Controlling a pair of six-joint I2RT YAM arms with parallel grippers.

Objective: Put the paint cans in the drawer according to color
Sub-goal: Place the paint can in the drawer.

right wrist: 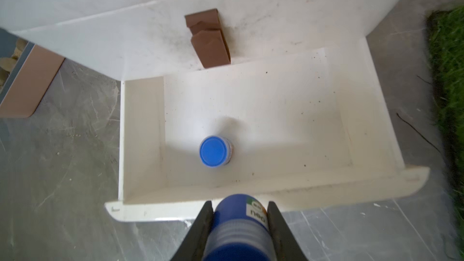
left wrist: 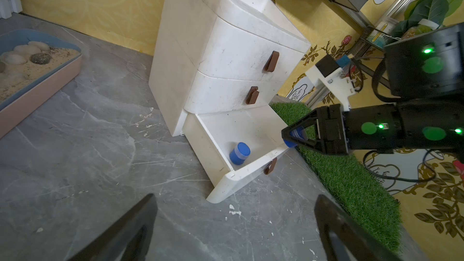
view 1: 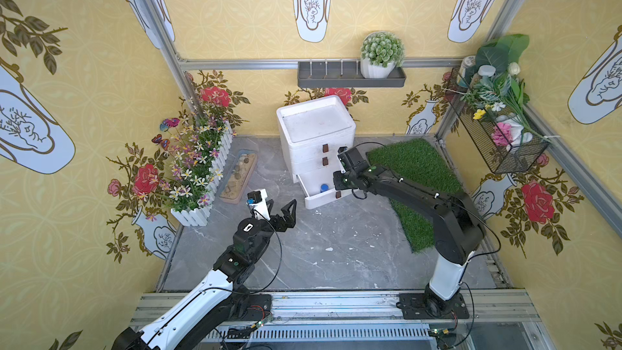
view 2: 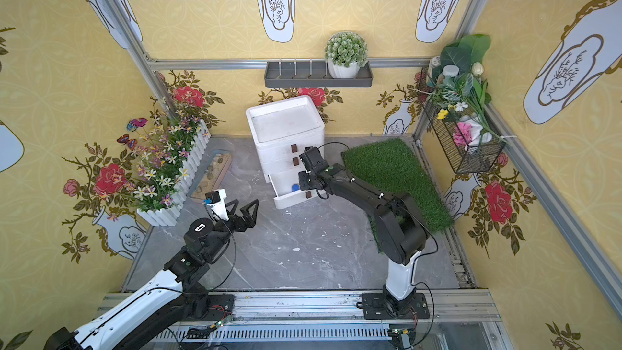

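Observation:
A white three-drawer cabinet [view 1: 314,122] stands at the back with its bottom drawer [view 1: 319,201] pulled out. One blue paint can [view 1: 324,187] [right wrist: 213,151] stands upright inside that drawer [right wrist: 276,192], near its front wall. My right gripper [right wrist: 240,205] is shut on a second blue paint can [right wrist: 238,224], held just above the drawer's front edge; the left wrist view shows this can [left wrist: 292,136] between the black fingers. My left gripper [view 1: 279,208] [left wrist: 234,198] hangs open over the grey floor, left of the drawer, holding nothing.
A fenced flower planter [view 1: 198,170] and a tray of sand and stones [view 1: 239,176] sit left of the cabinet. A green grass mat [view 1: 420,170] lies on the right under the right arm. A wall shelf [view 1: 350,77] and a wire basket [view 1: 498,136] hang above.

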